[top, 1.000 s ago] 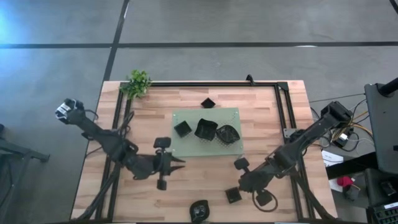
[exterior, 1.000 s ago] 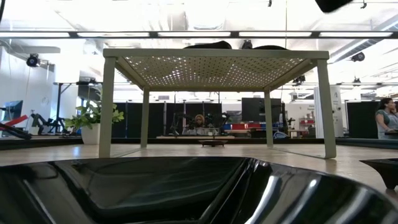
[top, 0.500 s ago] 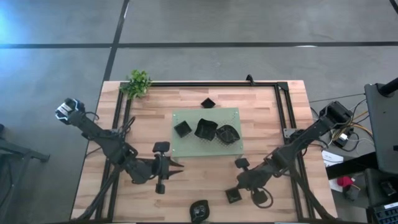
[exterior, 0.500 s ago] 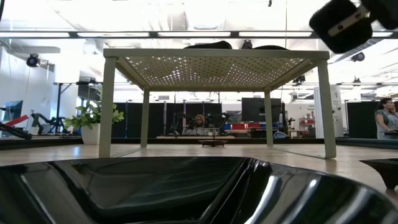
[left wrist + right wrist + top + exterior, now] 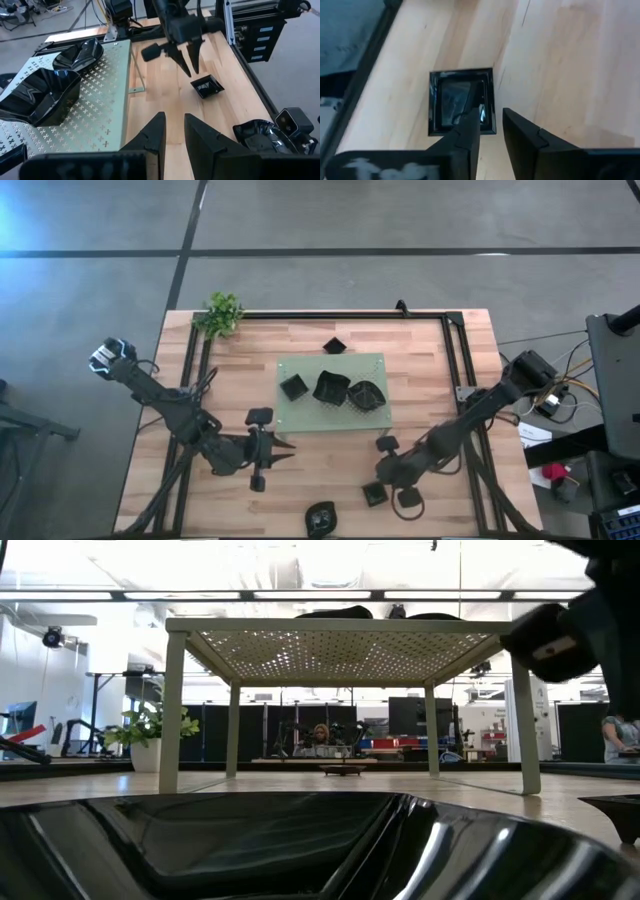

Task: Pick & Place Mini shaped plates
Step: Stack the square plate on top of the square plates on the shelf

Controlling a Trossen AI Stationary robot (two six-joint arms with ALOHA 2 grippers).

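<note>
right gripper (image 5: 377, 483): near table's front edge, about 5 o'clock from the mat; fingers parted by a narrow gap, grasping nothing; one fingertip over the small square plate's rim in the right wrist view, the other beside it over bare wood; contact can't tell
small square plate (image 5: 462, 102): flat on the wood under the right gripper, glossy black, square rim; in high view just at the gripper's 6 o'clock, near the front edge
left gripper (image 5: 288, 445): hovers over bare wood at 7 o'clock from the mat, pointing toward 3 o'clock; fingers slightly apart, empty
mat (image 5: 372, 364): light green, perforated, mid-table; stands on legs as seen from the low view
plates on mat: three black dishes in a row: small one (image 5: 292, 387) at 9 o'clock side, bigger angular one (image 5: 331, 388) centre, scalloped one (image 5: 366, 395) at 3 o'clock side; centre and scalloped touching or nearly, can't tell
plate beyond mat (image 5: 334, 345): small square dish on the wood at 12 o'clock from the mat, apart from it
front-edge plate (image 5: 320, 516): dark rounded dish at table's 6 o'clock edge, fills the low view's foreground
plant (image 5: 222, 313): small green leafy, far left corner, 11 o'clock from the mat
table (image 5: 240, 390): light wood planks, black frame rails on its sides
</note>
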